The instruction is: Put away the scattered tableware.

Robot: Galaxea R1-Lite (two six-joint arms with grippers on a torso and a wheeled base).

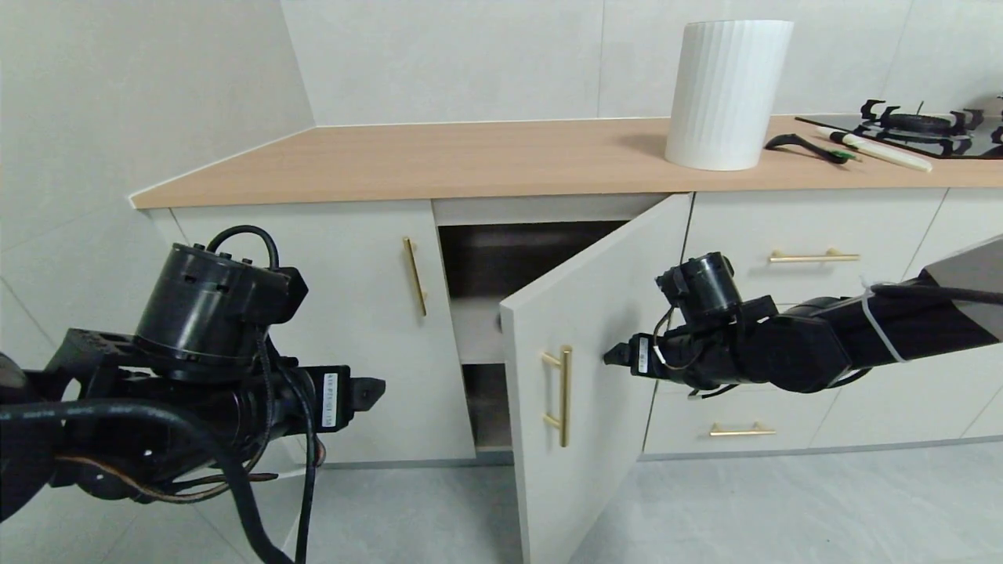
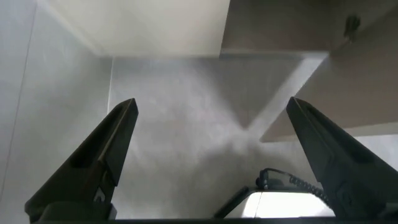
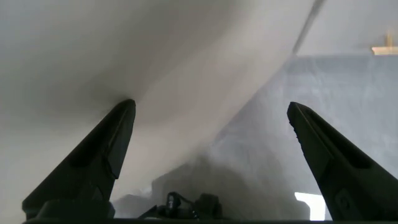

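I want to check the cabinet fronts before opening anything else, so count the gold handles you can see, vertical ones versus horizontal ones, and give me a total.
Vertical: 2, the closed-door handle and the open-door handle
Horizontal: 2, the upper drawer handle and the lower drawer handle
Total: 4

Black utensil (image 1: 799, 143); cream knife (image 1: 881, 151), perhaps; flat on countertop (image 1: 470, 157).

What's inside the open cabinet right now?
Inside the cabinet: a pale shelf and a dark back wall. The half-open door covers its right side.
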